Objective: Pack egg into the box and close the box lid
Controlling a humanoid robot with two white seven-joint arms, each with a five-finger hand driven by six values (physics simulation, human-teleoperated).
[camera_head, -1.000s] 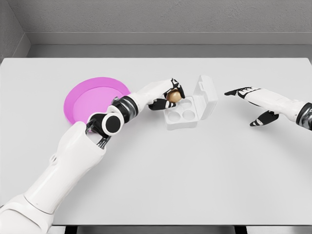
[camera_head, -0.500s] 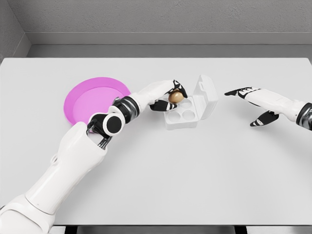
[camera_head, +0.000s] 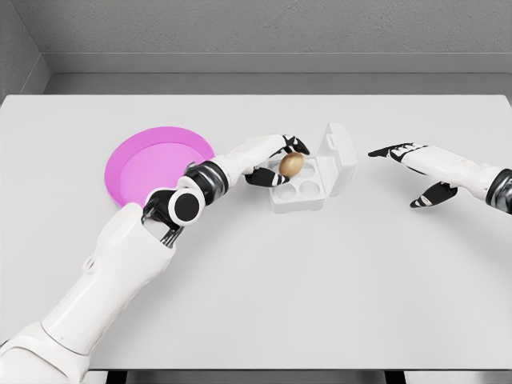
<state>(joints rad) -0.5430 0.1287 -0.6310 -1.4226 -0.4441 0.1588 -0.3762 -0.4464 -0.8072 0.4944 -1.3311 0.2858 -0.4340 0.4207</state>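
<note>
Brown and glossy, the egg point(camera_head: 291, 164) sits at the far left pocket of the white box point(camera_head: 300, 190), and you can see the left robot hand point(camera_head: 276, 160) around it, dark fingers point(camera_head: 298, 145) arched over its top and thumb low at its near side. Whether those fingertips actually press the shell or only cage it, you cannot tell at this size. The box holds four round pockets; three of them show as hollow cups. Its lid point(camera_head: 339, 156) stands open, tilted up and back on the right side of the tray.

Look right of the lid and you find the right robot hand point(camera_head: 412, 172) well apart from the box, fingers spread and holding nothing, palm turned down above the worktop point(camera_head: 320, 280). Left of the box, behind the left forearm, a magenta plate point(camera_head: 152, 168) lies flat.

You have a plain, pale grey worktop, matte and evenly lit, with soft shadows under the arms and the box. Beyond its far edge runs a darker grey ledge, then a rough-textured grey wall point(camera_head: 280, 24), with a corner at the upper left.
</note>
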